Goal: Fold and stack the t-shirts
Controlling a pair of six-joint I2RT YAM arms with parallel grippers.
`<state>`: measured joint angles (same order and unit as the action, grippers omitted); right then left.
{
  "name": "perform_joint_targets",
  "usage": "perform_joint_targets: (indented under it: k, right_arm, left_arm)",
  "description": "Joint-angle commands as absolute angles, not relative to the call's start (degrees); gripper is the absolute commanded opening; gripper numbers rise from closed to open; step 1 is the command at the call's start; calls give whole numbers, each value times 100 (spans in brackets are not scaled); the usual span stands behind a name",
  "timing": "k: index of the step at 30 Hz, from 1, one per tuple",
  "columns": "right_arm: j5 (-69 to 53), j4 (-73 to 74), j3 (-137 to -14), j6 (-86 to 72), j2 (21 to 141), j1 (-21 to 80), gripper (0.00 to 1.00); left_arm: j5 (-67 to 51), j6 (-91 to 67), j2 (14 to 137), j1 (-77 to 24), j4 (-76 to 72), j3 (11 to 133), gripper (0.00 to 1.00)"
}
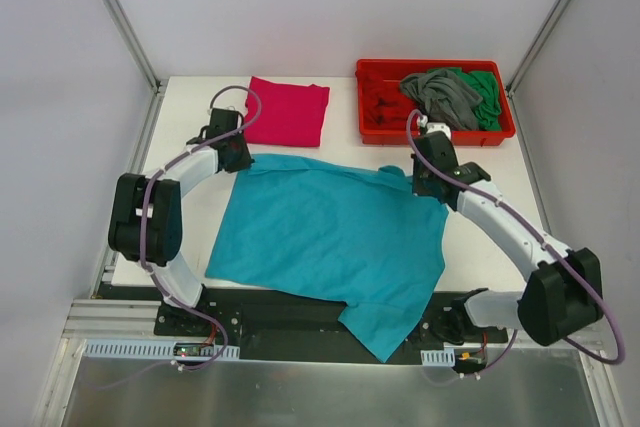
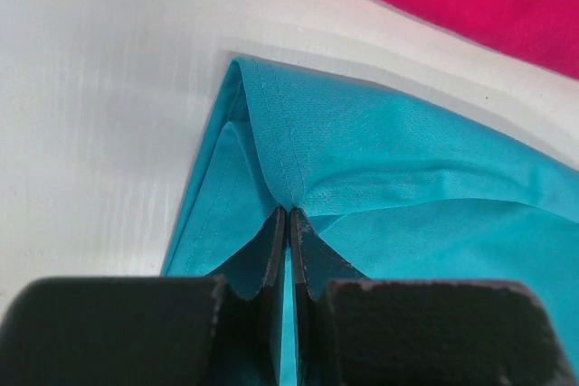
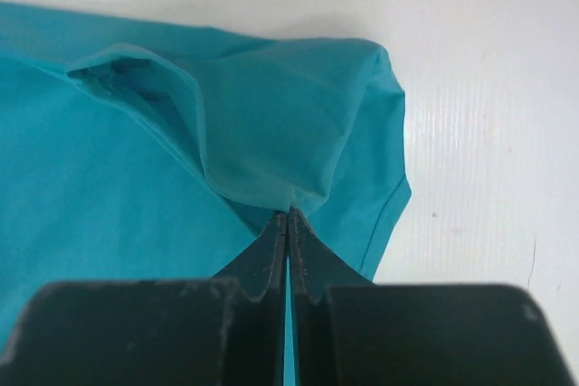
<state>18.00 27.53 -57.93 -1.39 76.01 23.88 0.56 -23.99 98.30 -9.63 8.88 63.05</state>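
1. Left claw (image 2: 288, 214): closed, pinching a stitched corner of the teal shirt (image 1: 330, 232). This claw sits well left of the tray (image 1: 430, 135), about level with its front wall. The pink shirt (image 1: 288, 110), folded flat, lies beyond this claw, left of the tray and apart from it.

2. Teal shirt: spread flat on the table (image 1: 490, 247), in front of the tray and mostly to its left. The far edge runs left to right between the two claws, roughly parallel to the tray's front wall. The body extends from that edge away from the tray, toward the arm bases. One near corner hangs past the table edge.

3. Right claw (image 3: 288, 216): closed, pinching a bunched fold at the far right corner, beside an opening in the cloth. Sleeve or neck cannot be told. This claw sits just in front of the tray's front wall, near its middle.

4. Tray: holds a grey shirt (image 1: 440, 95) and a green shirt (image 1: 488, 97), both crumpled and unfolded.

5. Governing relation: most of the cloth lies on the side of the claws facing away from the tray. Each arm is nearest its own corner. The likely next move is for both claws to let go of the cloth.
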Motion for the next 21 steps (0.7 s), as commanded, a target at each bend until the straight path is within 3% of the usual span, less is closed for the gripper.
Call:
perform_joint_targets:
  k: [1,21]
  right_arm:
    - [2302,3172,-5406,-562,6892,2619,0]
    - [1336,3542,-4448,-738,5722,2883,0]
  left_arm:
    - [193,-2680,9370,-853,650,6091,0]
    - [-782,-2962,9079,-272,791,5740,0]
